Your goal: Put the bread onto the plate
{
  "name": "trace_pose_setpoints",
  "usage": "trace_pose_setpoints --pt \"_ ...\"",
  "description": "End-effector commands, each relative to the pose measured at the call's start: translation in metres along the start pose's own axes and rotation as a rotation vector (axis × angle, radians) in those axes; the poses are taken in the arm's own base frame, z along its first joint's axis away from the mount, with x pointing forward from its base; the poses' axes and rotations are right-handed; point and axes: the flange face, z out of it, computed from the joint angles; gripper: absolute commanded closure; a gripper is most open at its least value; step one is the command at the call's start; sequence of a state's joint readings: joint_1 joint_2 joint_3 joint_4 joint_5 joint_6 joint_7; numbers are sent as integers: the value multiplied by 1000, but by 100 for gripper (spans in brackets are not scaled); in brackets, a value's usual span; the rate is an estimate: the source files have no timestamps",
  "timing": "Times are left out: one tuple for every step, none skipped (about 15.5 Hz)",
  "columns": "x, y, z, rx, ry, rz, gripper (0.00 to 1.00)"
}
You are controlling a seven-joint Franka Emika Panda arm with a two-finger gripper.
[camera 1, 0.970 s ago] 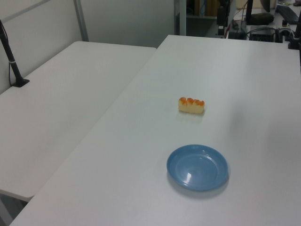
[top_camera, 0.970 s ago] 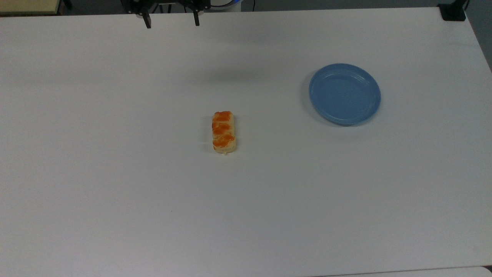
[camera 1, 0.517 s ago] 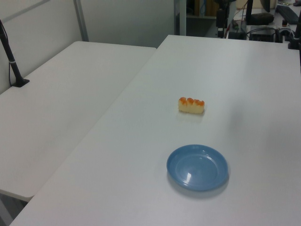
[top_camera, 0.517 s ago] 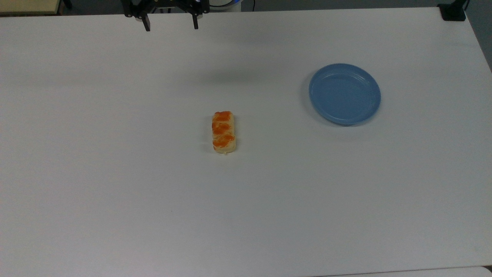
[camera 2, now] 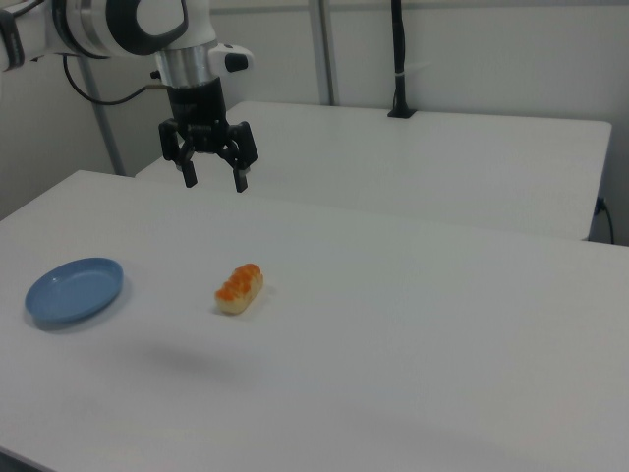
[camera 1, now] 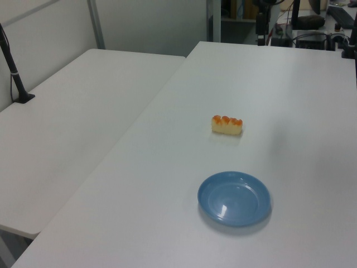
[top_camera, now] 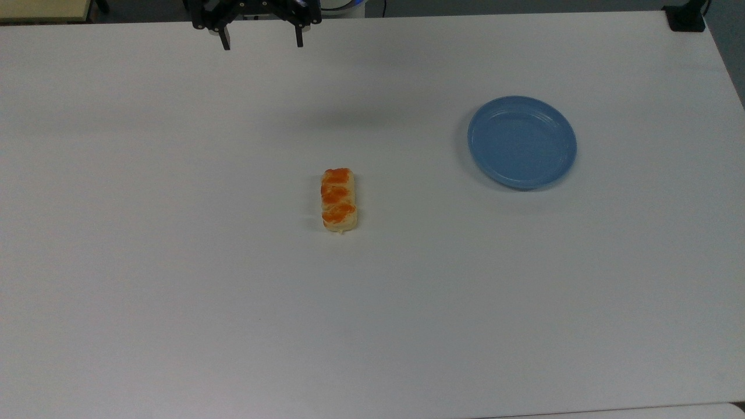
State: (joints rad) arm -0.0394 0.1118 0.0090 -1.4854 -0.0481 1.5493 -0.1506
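The bread, a pale-yellow loaf with orange-brown patches, lies flat near the middle of the white table; it also shows in the left view and the right view. The blue plate sits empty toward the top view's right, apart from the bread. My gripper hangs open at the top view's upper edge, well above the table and far from the bread. In the right view the gripper points down, high over the table, with nothing between its fingers.
A second white table adjoins this one on the left view's left, with a black post standing on it. Another black mount sits at the top view's upper right corner.
The gripper has shifted slightly downward in the top view and stays open. Bread and plate have not moved.
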Motion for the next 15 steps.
trace_pose_setpoints --pt "2 -6 -1 -54 -2 -21 0" --pt "4 -12 0 -58 -3 -31 0" --pt "4 -17 1 -60 -4 -37 0" --pt "4 -17 1 -61 -7 -37 0" --pt "4 -16 1 -63 -6 -34 0" --pt "3 -13 1 -61 -8 -29 0" --pt "2 -12 1 -60 -11 -32 0" --pt "2 -12 0 -58 -14 -29 0" --pt "0 -12 -2 -59 -11 -28 0" --pt "-1 -11 -3 -58 -14 -30 0" --pt "-4 -14 0 -54 -48 -32 0" --pt "-7 -16 1 -53 -65 -35 0" --pt "-8 -15 1 -54 -72 -33 0" --pt "-8 -16 -1 -59 -69 -38 0" --pt "-8 -14 -1 -70 -68 -37 0"
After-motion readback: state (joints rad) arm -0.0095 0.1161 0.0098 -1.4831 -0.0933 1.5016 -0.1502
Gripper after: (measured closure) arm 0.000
